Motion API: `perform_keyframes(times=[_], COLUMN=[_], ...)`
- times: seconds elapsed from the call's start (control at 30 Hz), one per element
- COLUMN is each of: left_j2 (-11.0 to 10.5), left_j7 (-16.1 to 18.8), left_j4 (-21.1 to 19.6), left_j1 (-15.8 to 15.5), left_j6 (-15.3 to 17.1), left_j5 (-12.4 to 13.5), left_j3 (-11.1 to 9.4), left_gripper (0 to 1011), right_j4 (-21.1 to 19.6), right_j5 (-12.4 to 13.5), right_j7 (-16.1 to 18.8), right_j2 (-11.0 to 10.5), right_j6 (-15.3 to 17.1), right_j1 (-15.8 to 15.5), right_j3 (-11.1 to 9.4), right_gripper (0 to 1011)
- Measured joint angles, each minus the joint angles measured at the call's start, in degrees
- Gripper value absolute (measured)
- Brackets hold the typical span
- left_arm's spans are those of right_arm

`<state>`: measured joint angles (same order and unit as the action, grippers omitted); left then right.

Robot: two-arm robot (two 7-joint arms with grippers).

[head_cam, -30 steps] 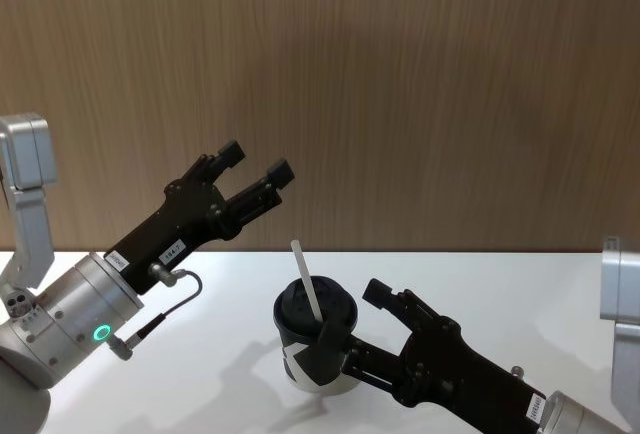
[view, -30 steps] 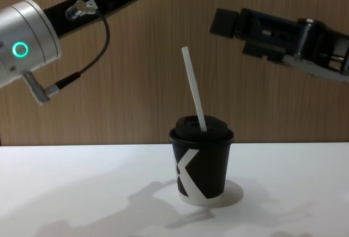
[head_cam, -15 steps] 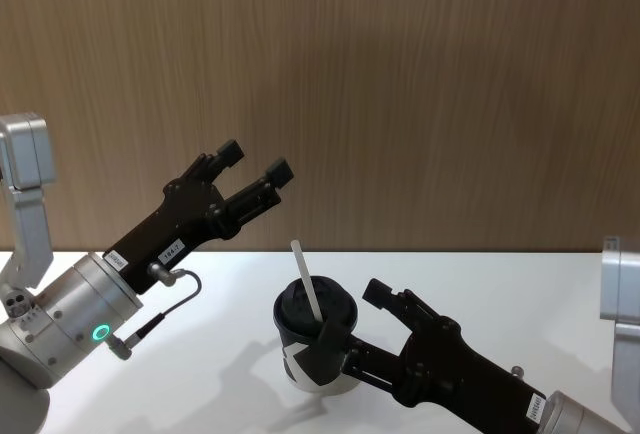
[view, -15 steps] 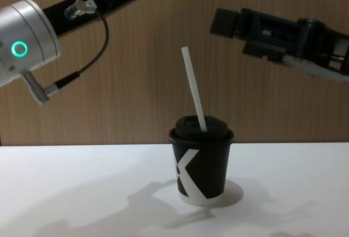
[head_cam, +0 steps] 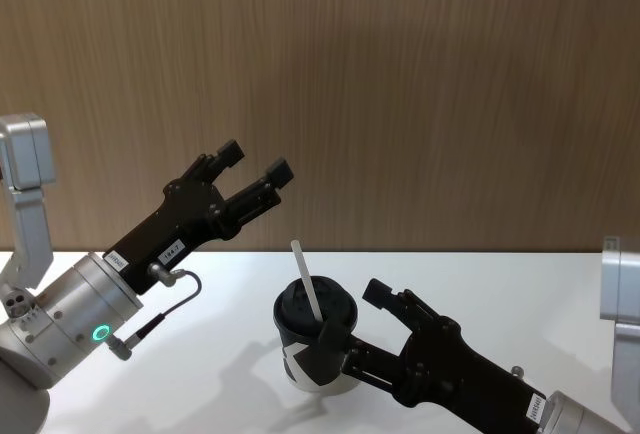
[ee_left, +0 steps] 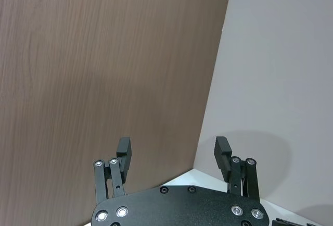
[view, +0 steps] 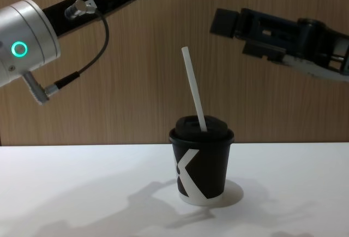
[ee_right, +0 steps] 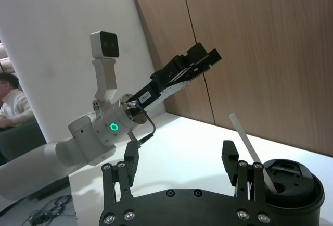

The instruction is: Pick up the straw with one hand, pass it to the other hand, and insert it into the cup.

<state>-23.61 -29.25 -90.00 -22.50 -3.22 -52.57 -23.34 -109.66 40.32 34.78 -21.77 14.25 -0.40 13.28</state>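
Wall [head_cam: 400, 74]: brown wood-grain panelling, meeting the rear edge of the worktop.

Worktop [view: 65, 193]: white and flat, with open surface to either side of the cup and in front of it.

Left end effector [head_cam: 255, 165]: black, on a silver-white cylinder with a glowing green ring [head_cam: 101, 333] and a thin dark cable [view: 82, 67]. Raised above and to the left of the cup, well apart from it, with free air all round. Fingers spread, holding nothing. A small white label on its body; the print is too small to read.

Right end effector [head_cam: 352, 316]: all dark, raised well above the worktop, reaching in from the right with its tips higher than the cup's lid and clear of the cup. Fingers spread, holding nothing. A small white label near the wrist; unreadable.

Cup [view: 202, 163]: black paper, domed black lid, white base rim, upright near the middle of the worktop. Bold white K-like mark on the side.

Straw [view: 193, 90]: white, thin, set into the lid opening, leaning up and to the left, its upper end free.
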Motion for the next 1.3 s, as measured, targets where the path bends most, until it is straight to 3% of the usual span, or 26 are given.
perform_keyframes(times=[1.3], left_j2=[0.0], left_j7=[0.0], left_j4=[0.0], left_j1=[0.0], left_j6=[0.0], left_j5=[0.0], left_j3=[0.0], left_gripper=[1003], right_j4=[0.0], right_j5=[0.0], right_j7=[0.0], right_j2=[0.0], right_j6=[0.0], right_j1=[0.0], right_j3=[0.0], right_gripper=[1001])
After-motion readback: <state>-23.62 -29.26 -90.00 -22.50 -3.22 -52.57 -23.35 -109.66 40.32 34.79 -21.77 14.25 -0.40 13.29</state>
